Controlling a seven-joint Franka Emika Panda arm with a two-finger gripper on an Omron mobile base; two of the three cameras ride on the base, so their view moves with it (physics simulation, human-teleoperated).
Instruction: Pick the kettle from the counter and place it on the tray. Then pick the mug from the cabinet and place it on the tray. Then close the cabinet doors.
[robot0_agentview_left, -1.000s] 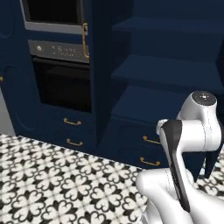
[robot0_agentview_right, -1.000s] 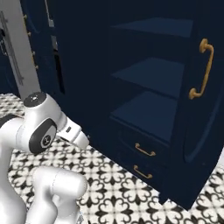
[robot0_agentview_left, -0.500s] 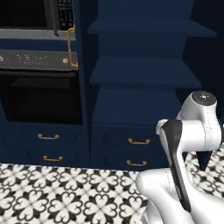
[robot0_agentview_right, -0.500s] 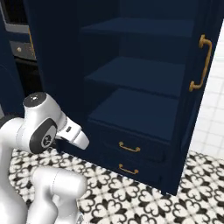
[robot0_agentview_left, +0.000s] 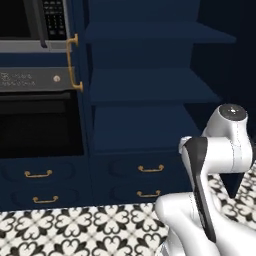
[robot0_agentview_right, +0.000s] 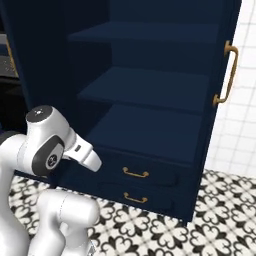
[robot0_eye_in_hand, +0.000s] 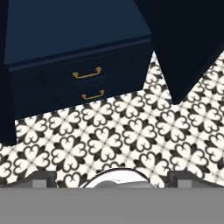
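Meanwhile, the whole scene had slid sideways across both base views over the last second: the base had been driving, not the furniture. The cabinet (robot0_agentview_left: 142, 90), off to one side before, now stood square ahead in the left base view, with the black oven (robot0_agentview_left: 37, 115) pushed to the left edge. That suggested the robot was lining up on the cabinet, either to fetch the mug or to shut the doors.

No mug could be seen on any of the three shelves, which looked bare in both base views; whether it sat further up or was already gone could not be told. The kettle, tray and counter were nowhere in these pictures.

The right base view showed the right door (robot0_agentview_right: 222, 100) swung open with its brass bar handle (robot0_agentview_right: 227, 75), against white wall tiles. The left base view caught instead the left door's handle (robot0_agentview_left: 73, 62), edge-on beside the oven.

The hand view looked down at the patterned floor (robot0_eye_in_hand: 113, 140) and the two drawers (robot0_eye_in_hand: 87, 83). The gripper (robot0_eye_in_hand: 112, 177) showed its fingertips (robot0_eye_in_hand: 41, 177) spread wide, holding nothing.
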